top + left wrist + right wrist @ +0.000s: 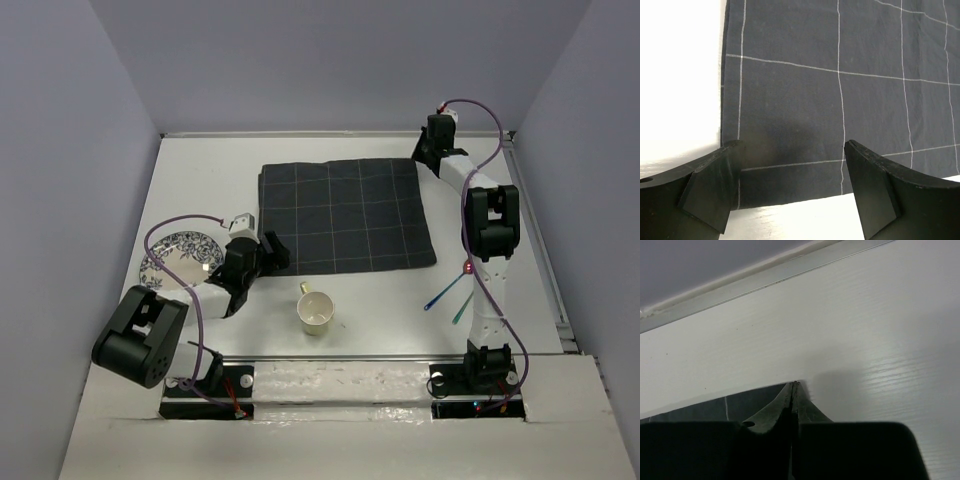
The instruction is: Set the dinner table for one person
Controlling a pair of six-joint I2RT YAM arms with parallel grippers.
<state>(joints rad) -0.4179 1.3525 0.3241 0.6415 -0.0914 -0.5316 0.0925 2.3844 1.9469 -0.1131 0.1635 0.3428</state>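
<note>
Table point(200, 180) white, spans whole view | cloth point(345, 215) central-far on it, long axis left-right | left claw point(272, 250) apart over cloth's near-left corner | right claw point(794, 385) together, seemingly pinching far-right corner | plate point(178, 252) left of left claw

No readable text anywhere.
We checked the grid-lined cloth point(345, 215), cup point(315, 312), patterned plate point(180, 255) and dinner table point(200, 170) in all three views: lines and ornament only, nothing we could read.
</note>
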